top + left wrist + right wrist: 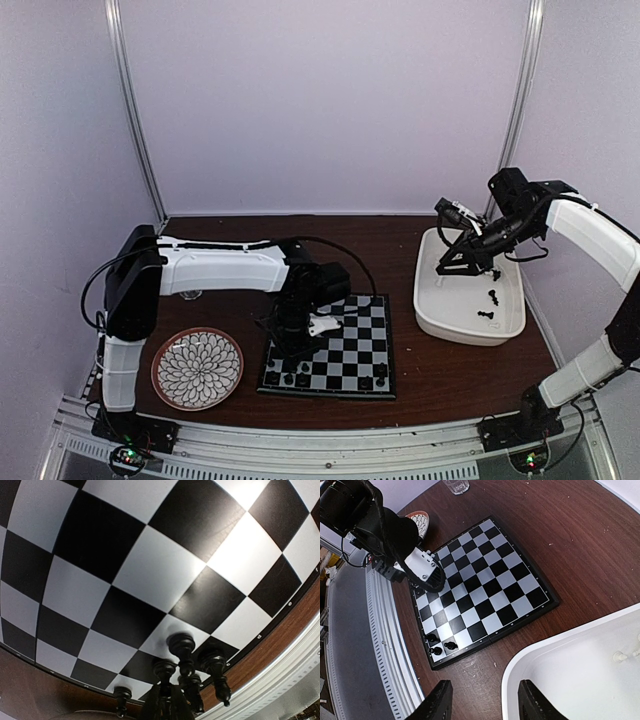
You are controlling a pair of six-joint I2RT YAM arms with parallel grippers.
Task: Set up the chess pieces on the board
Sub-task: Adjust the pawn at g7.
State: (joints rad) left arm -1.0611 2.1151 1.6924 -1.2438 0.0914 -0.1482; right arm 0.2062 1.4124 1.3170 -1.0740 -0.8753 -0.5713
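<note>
Left gripper (170,701): you have it low over the near-left corner of the flat square chessboard of black and pale grey checkers (345,340). The board lies on the dark brown wooden table (450,375), close to the near edge and a little left of centre. In the left wrist view the fingers stand narrow, close together. One of the tiny black chess pieces (181,647) rises right at their tips, and you cannot tell whether it is pinched or only standing in front of them. Several more black pieces stand upright around it on the squares along the board's near rim. In the top view you see a small cluster of black pieces at the near-left corner and a second small group at the near-right corner (the right wrist view shows three there). Right gripper (485,705): it hovers above the left part of the white rectangular plastic tub (440,310), which sits to the right of the board and apart from it. The jaws are spread wide and hold nothing. Two black pieces lie in the tub near its middle, and the right wrist view shows one white piece (620,656) on the tub floor. A round flower-patterned plate (197,368) sits just left of the board. A clear glass (456,485) stands farther back on the left.
</note>
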